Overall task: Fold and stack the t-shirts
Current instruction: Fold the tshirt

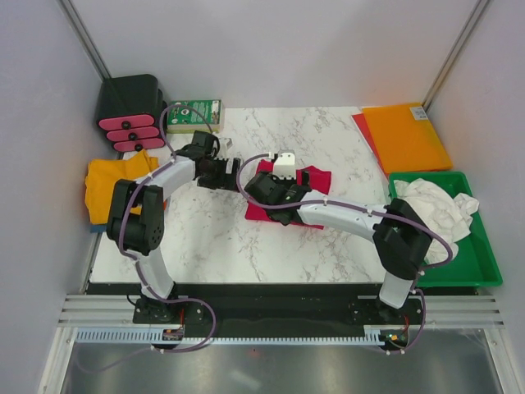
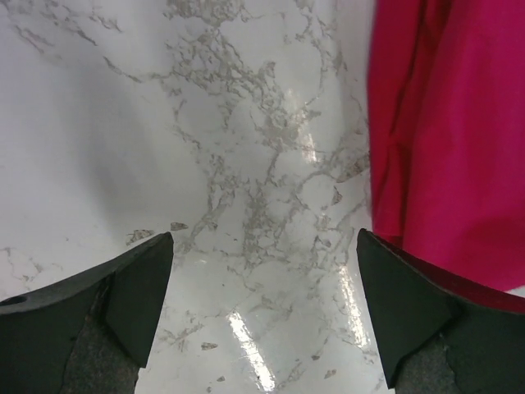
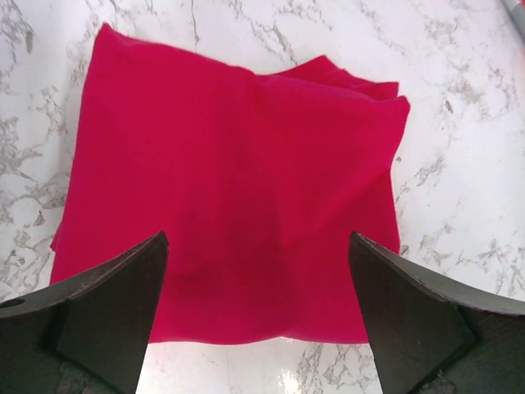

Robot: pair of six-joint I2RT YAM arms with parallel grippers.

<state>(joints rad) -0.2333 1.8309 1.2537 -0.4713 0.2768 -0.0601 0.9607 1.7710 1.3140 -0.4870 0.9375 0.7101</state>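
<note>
Crimson-red t-shirt point(image 1: 316, 176) lies folded near the middle of the bench point(image 1: 221, 238), toward the far edge. We see the right gripper point(image 3: 258, 246) hovering over it, jaws wide apart, holding nothing. Left gripper point(image 2: 262, 246) is spread too, over bare bench just beside the shirt's edge. Yellow t-shirt point(image 1: 111, 185) sits at the left edge, and the white t-shirt point(image 1: 435, 205) is in the green tray point(image 1: 484, 263) at the right edge. Green box point(image 1: 194, 115) at the far edge has print too small to read.
</note>
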